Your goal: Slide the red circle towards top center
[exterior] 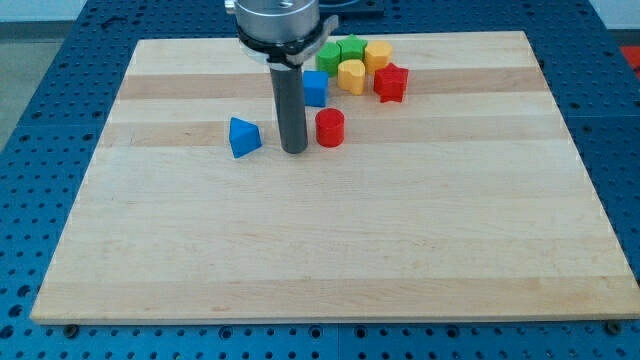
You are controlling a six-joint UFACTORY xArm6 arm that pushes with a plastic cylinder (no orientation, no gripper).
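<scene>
The red circle (330, 128) is a short red cylinder on the wooden board, a little above the board's middle. My tip (293, 150) rests on the board just to the view's left of the red circle, with a small gap between them. A blue triangle block (243, 137) lies to the left of my tip. The rod rises from the tip to the arm's head at the view's top.
A cluster sits near the top center: a blue block (315, 88) partly behind the rod, two green blocks (330, 55) (352, 48), two yellow blocks (352, 76) (378, 55) and a red star-like block (391, 82). The board (320, 250) lies on a blue perforated table.
</scene>
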